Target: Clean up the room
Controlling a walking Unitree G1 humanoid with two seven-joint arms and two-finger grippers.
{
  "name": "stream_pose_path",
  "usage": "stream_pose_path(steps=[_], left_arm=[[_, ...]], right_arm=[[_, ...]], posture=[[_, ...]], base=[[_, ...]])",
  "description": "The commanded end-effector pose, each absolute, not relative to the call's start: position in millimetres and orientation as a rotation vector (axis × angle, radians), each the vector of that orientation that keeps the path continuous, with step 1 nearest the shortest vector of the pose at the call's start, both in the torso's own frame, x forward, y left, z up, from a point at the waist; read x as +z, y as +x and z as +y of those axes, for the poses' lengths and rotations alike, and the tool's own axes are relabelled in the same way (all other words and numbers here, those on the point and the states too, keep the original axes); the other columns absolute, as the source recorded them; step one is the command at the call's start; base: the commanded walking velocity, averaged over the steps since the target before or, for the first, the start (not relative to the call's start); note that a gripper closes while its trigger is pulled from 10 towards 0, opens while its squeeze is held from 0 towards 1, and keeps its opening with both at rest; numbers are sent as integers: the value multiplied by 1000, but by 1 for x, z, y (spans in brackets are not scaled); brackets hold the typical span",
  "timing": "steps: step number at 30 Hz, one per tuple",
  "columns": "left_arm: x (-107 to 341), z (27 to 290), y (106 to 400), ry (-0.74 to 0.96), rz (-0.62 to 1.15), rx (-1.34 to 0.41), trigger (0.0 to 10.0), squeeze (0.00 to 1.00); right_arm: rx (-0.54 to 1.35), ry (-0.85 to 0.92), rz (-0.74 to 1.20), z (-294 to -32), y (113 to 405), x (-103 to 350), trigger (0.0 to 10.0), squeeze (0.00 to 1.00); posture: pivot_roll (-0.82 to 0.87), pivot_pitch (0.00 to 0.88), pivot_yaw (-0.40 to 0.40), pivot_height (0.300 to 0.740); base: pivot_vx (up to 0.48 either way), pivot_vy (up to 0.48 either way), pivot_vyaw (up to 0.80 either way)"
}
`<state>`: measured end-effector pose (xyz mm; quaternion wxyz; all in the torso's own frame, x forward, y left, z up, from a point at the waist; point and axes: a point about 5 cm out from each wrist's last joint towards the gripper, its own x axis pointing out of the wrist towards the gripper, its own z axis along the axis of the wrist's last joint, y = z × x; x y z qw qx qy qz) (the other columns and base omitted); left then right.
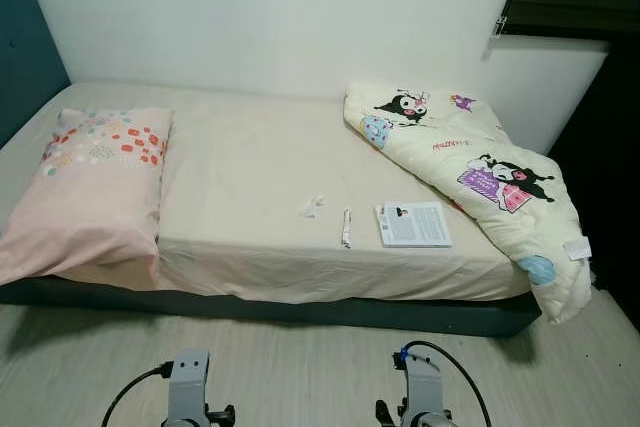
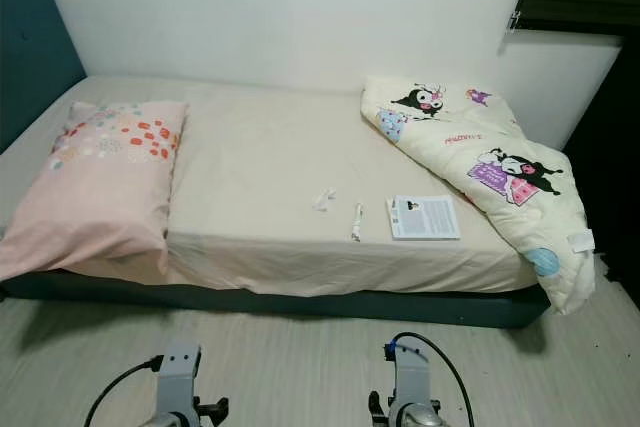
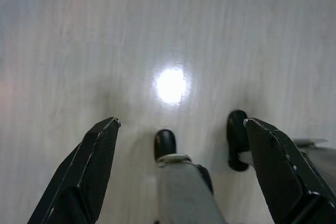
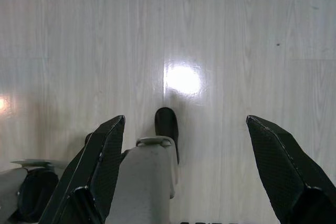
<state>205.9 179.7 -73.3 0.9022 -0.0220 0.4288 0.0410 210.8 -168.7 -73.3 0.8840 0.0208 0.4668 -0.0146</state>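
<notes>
Ahead of our two lowered arms, in the head views, we see the bed (image 1: pixel 250 147) with a pink pillow (image 1: pixel 95 182) far off to our left, a cartoon-print quilt (image 1: pixel 480 172) bunched to our right, and a booklet (image 1: pixel 413 224), a small tube (image 1: pixel 346 228) and a scrap of wrapper (image 1: pixel 312 207) near its front edge. Below our left gripper (image 3: pixel 181 129), its wrist view shows fingers spread wide, empty, above pale floor (image 3: pixel 79 35). Below our right gripper (image 4: pixel 186 124), likewise wide apart and empty.

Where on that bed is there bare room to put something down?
The widest free patch of sheet lies between the pillow and the quilt. The front edge is crowded: a wrapper, a tube and a booklet lie there.
</notes>
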Motion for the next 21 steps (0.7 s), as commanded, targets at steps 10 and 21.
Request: stream_pose_path(steps=[10, 21], left_arm=[[-82, 186, 189, -58, 935, 90, 10000, 0], [-87, 187, 176, -93, 963, 73, 10000, 0]], right_arm=[[-58, -2, 1013, -185, 194, -80, 10000, 0], [-45, 10, 1018, -189, 185, -84, 10000, 0]], posture=[[-48, 0, -60, 740], [-48, 0, -58, 740]], base=[[0, 0, 0], [0, 0, 0]])
